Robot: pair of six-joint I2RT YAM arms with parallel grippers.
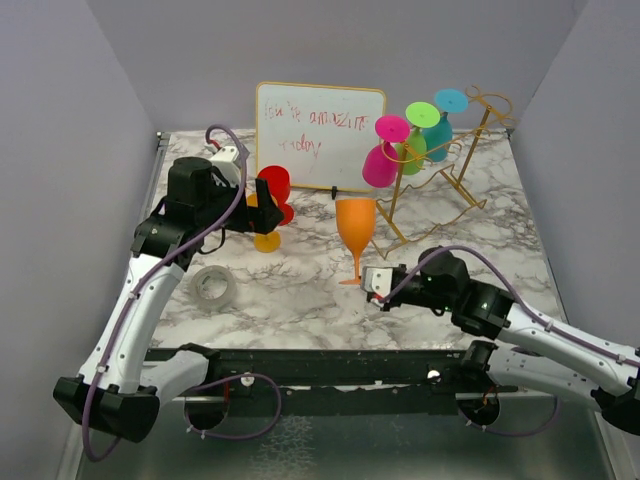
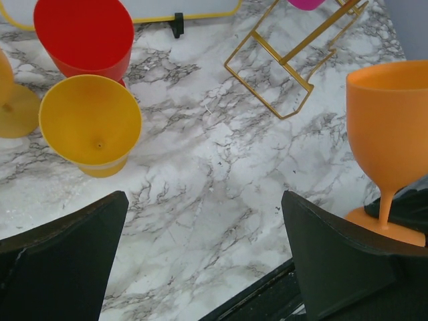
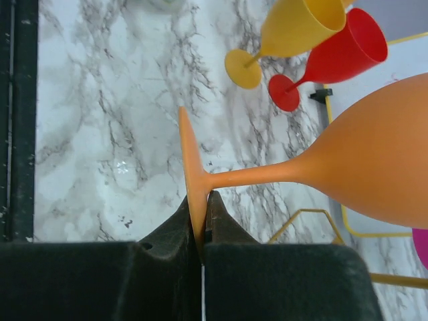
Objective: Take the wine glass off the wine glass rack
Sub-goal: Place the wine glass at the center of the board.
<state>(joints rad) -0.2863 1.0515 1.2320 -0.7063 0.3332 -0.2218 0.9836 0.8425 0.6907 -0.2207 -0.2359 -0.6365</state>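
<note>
**Now holding the orange glass, off the rack**

I am watching the right claw [image 3: 200, 208] clamping its jaws tight on the rim of the foot of the orange wine glass [image 1: 355, 225]. The glass is held upright in the air, well above the worktop [image 1: 300, 300], just in front of the wine glass rack [image 1: 464, 160] and clear of its rails. I am judging this as the pick-up step.

The left claw [image 2: 204, 198] is gaping wide and holding nothing, well to the left of the rack beside the yellow glass [image 2: 90, 124].

Next, I am thinking the right jaws need to stay shut and bring the glass to the left claw.
</note>
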